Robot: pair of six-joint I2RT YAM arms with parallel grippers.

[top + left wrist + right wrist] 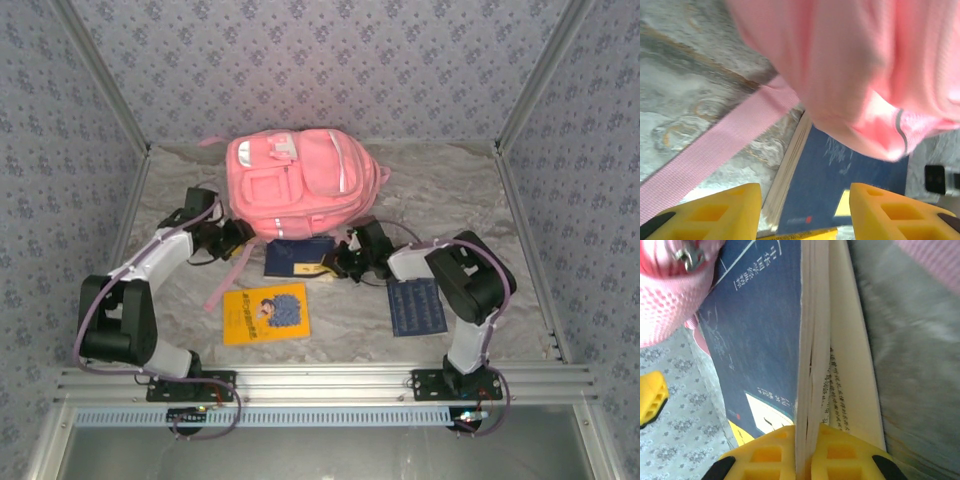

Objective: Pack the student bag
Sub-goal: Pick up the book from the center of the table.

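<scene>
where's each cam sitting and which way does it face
Top external: above and behind, looking down at table, student bag, left arm, right arm.
Left wrist: on left arm, facing bag's edge and blue book; left gripper open.
Right wrist: low, sighting along the book's pages; right gripper shut on them.
Shared: both wrist views show that book.

Both arms are built the same. The left arm (160, 255), at lower left of the top view, and the right arm (470, 290), at lower right, have black joint housings, white link covers, thin lilac cables and black base plates. The left gripper (805, 200) and the right gripper (806, 440) have yellow fingers (715, 210) with square recesses.
</scene>
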